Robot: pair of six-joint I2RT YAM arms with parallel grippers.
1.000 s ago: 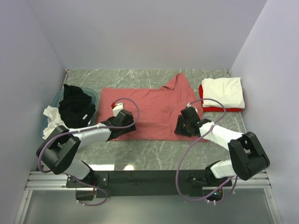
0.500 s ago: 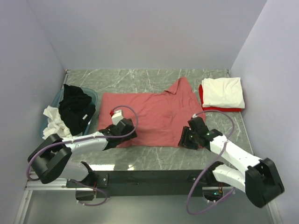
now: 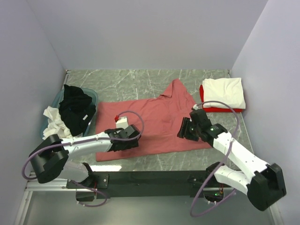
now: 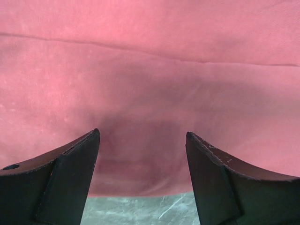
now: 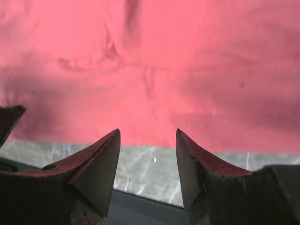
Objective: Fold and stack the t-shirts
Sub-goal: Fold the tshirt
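The large salmon-pink collared t-shirt (image 3: 154,124) lies spread flat across the middle of the table, collar toward the far right. My left gripper (image 3: 132,139) is low over its near left part. In the left wrist view this gripper (image 4: 143,136) is open and empty, with pink cloth (image 4: 150,84) between the jaws. My right gripper (image 3: 183,130) is over the shirt's near right part. In the right wrist view it (image 5: 147,132) is open and empty above the hem (image 5: 154,93). A folded cream-white shirt (image 3: 224,91) lies on a red one (image 3: 219,109) at the far right.
A teal basin (image 3: 92,97) at the far left holds a black shirt (image 3: 75,110). A white shirt (image 3: 51,124) hangs over its near side. Grey marble table (image 3: 164,160) shows along the near edge, before the black rail (image 3: 150,178). Walls close in the left, back and right.
The pink shirt has slid toward the near edge and lies flatter. My left gripper moved nearer. My right gripper moved nearer, then back toward the far side.
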